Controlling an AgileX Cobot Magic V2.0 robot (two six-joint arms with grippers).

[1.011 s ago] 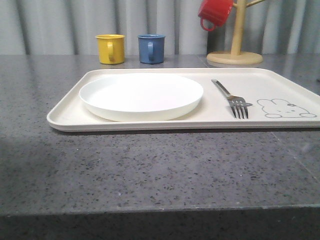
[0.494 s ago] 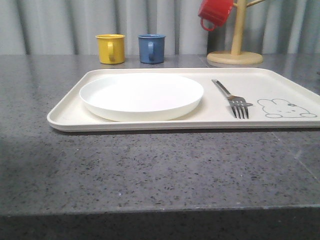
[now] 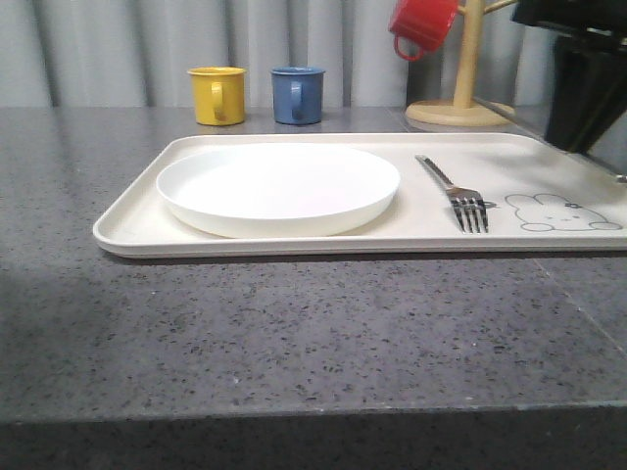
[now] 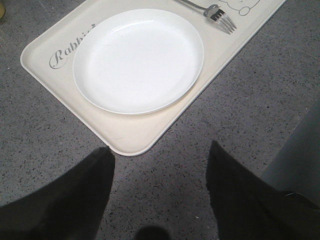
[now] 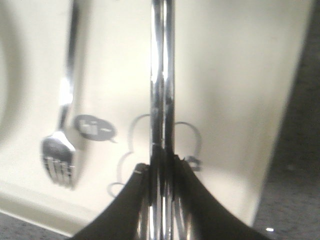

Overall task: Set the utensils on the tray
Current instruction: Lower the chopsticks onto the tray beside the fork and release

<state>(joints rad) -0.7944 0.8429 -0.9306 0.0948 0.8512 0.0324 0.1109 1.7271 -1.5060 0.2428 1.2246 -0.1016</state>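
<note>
**Chopsticks coming in over the rabbit corner**

Lying across the grey counter, the cream tray (image 3: 127,230) — already carrying the white plate (image 3: 278,186) on its left half and the fork (image 3: 460,196) just right of it, tines toward the near rim. Hovering above the tray's right end, the right gripper (image 5: 161,172), closed tight on the pair of chopsticks (image 5: 162,75), both sticks pressed together and pointing away over the rabbit drawing (image 3: 560,212). Waiting low over bare counter short of the tray's near corner, the left gripper (image 4: 160,195), spread wide and carrying nothing.

Risking, in my judgement: slim round sticks rolling apart on release, sliding against the fork, or — dropped from height — bouncing over the low rim nearby.

Reading "Rabbi…" in script (image 4: 67,50) beside the plate, and "hi" in a speech bubble (image 5: 95,128) by the rabbit
</note>
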